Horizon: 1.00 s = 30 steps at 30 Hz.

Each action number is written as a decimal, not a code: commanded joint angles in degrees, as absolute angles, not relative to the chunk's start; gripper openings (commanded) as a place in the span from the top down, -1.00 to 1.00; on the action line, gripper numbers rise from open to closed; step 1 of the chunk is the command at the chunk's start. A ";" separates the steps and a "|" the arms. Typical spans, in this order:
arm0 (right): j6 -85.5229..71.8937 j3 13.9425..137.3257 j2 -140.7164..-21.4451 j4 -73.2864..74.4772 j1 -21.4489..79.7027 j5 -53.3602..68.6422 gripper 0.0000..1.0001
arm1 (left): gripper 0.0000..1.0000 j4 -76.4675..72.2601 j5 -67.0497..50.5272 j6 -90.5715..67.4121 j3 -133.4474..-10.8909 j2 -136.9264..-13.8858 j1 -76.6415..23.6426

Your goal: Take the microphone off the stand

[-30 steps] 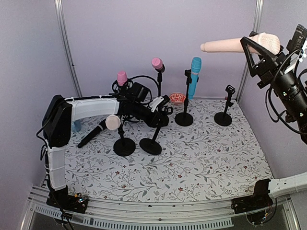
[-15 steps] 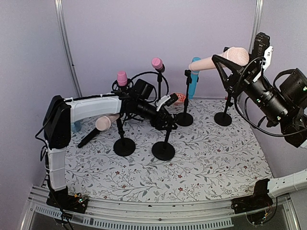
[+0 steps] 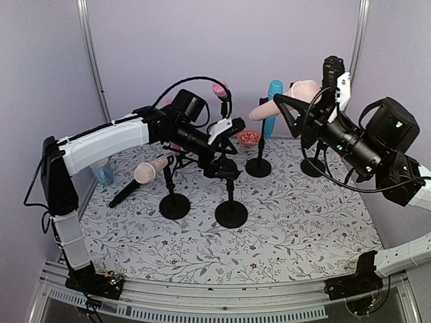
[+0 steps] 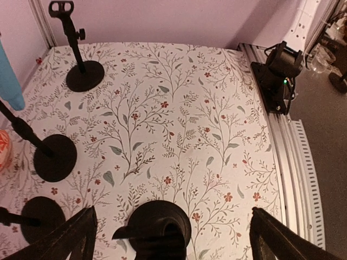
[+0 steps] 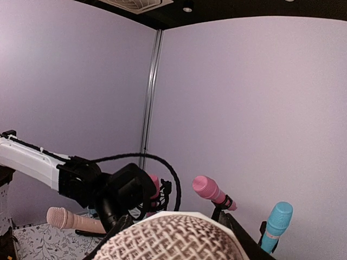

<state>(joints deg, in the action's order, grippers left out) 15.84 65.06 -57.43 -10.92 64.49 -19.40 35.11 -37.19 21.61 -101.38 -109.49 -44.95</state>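
Observation:
My right gripper (image 3: 293, 111) is shut on the beige microphone (image 3: 304, 89) just below its mesh head, holding it in the air at the back right with the handle pointing left. That mesh head (image 5: 173, 238) fills the bottom of the right wrist view between the black fingers (image 5: 246, 235). The empty black stand (image 3: 231, 214) sits mid-table. My left gripper (image 3: 225, 151) hangs open over its top. In the left wrist view the stand's round base (image 4: 160, 222) lies between the wide-apart fingers (image 4: 78, 238) of the left gripper (image 4: 173, 241).
Another beige mic (image 3: 151, 168) rests on a stand (image 3: 174, 205) to the left. A pink mic (image 3: 220, 89) and a blue mic (image 3: 274, 101) stand at the back, with an empty stand (image 3: 313, 165) behind my right arm. A small red bowl (image 3: 248, 138) and a blue cup (image 3: 102, 171) are also there.
My left gripper dragged the empty stand a little right, then opened and let it go. My right arm swung down and left from the upper right corner, carrying the microphone.

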 commanded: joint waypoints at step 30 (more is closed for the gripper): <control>-12.95 76.33 -83.49 -31.82 61.36 8.52 1.00 | 0.18 56.96 -32.16 38.38 -106.36 -89.40 -41.76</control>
